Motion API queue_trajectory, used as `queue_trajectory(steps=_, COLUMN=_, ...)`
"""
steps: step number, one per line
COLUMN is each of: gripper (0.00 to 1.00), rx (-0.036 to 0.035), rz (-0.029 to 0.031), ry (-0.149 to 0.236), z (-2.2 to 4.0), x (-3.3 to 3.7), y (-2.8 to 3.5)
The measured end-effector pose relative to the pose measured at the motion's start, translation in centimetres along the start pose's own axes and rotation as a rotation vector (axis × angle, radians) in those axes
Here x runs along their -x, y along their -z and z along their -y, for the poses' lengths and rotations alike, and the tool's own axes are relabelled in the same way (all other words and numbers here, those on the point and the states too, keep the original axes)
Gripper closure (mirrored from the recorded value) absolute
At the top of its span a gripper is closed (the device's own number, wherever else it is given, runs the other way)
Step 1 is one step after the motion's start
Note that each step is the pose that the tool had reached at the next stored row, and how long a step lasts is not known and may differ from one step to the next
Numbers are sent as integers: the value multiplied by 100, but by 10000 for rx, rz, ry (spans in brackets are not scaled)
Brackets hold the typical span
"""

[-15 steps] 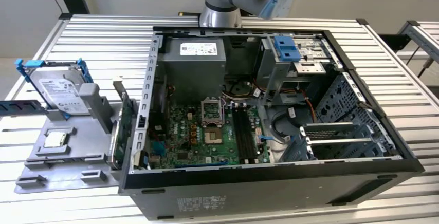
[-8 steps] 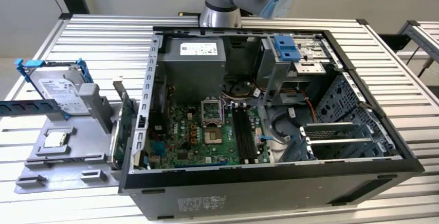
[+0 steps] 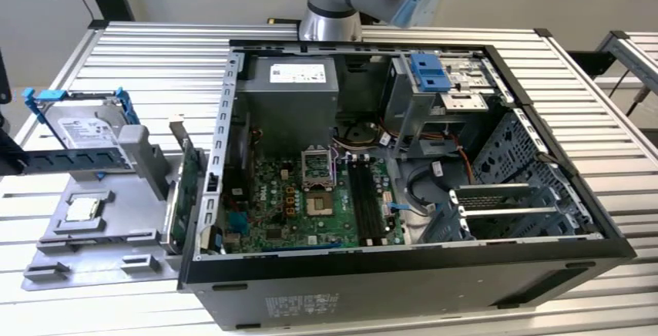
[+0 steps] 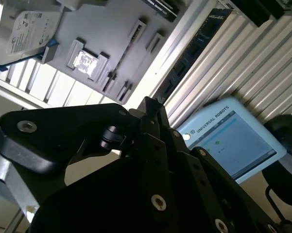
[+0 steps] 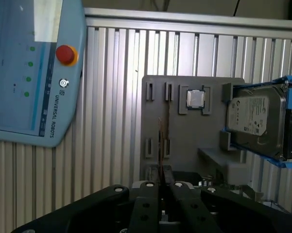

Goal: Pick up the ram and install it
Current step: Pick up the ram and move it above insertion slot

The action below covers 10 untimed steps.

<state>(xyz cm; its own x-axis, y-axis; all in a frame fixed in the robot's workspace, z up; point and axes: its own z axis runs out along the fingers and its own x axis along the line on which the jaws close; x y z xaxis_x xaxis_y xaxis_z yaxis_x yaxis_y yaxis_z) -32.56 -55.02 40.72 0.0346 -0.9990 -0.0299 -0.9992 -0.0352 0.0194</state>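
The ram (image 3: 77, 160), a dark blue-green stick with chips, hangs level above the grey tray (image 3: 103, 232) at the exterior view's left. Its left end meets a black part at the picture's edge. In the first wrist view the ram (image 5: 161, 145) appears edge-on as a thin line running out from between my fingertips, over the tray (image 5: 184, 136). My gripper (image 5: 161, 180) is shut on it, with the black finger links drawn together. In the second wrist view the gripper (image 4: 150, 104) fills the foreground with its fingers together. The long black slots (image 3: 365, 193) of the green motherboard lie inside the open case.
The open computer case (image 3: 575, 220) takes up the middle and right of the slatted table. On the tray stand a silver hard drive (image 3: 88, 128) in a blue bracket and a small square chip (image 3: 82, 209). A light-blue pendant (image 5: 29, 73) hangs close to the wrist.
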Motion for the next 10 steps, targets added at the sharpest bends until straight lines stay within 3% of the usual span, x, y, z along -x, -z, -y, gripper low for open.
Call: queue_trajectory(steps=10, gripper=100, rx=1, rz=0, ry=21, z=389, x=-13, y=8)
